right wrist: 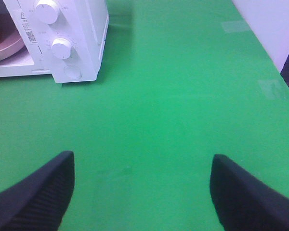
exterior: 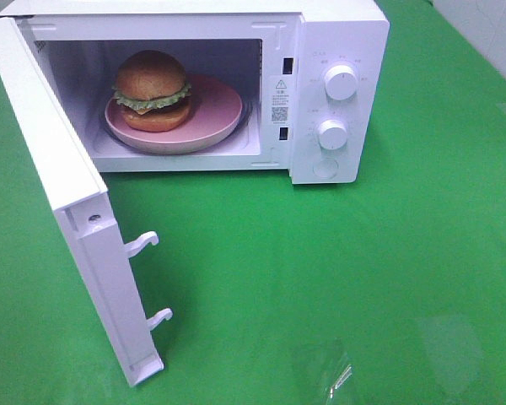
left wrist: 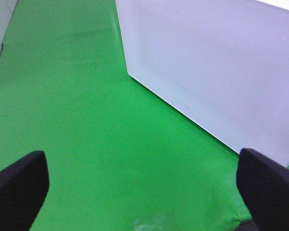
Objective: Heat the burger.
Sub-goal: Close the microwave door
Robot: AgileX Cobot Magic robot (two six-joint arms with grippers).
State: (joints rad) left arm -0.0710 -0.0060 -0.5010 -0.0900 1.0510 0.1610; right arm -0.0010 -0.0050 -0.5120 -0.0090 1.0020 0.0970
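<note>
The burger [exterior: 152, 91] sits on a pink plate [exterior: 211, 114] inside the white microwave [exterior: 337, 51], whose door [exterior: 55, 194] stands wide open to the left. Neither gripper shows in the exterior high view. In the left wrist view my left gripper [left wrist: 144, 185] is open and empty over green cloth, beside the outer face of the door [left wrist: 212, 72]. In the right wrist view my right gripper [right wrist: 144, 192] is open and empty, well back from the microwave's knob panel [right wrist: 62, 45]; the plate's edge [right wrist: 5, 45] shows there.
Green cloth [exterior: 337, 278] covers the table. Two white latch hooks [exterior: 143, 245] stick out from the open door's edge. The microwave has two knobs [exterior: 341, 83] and a round button [exterior: 326, 169]. A white wall [right wrist: 269, 24] borders the table on the right.
</note>
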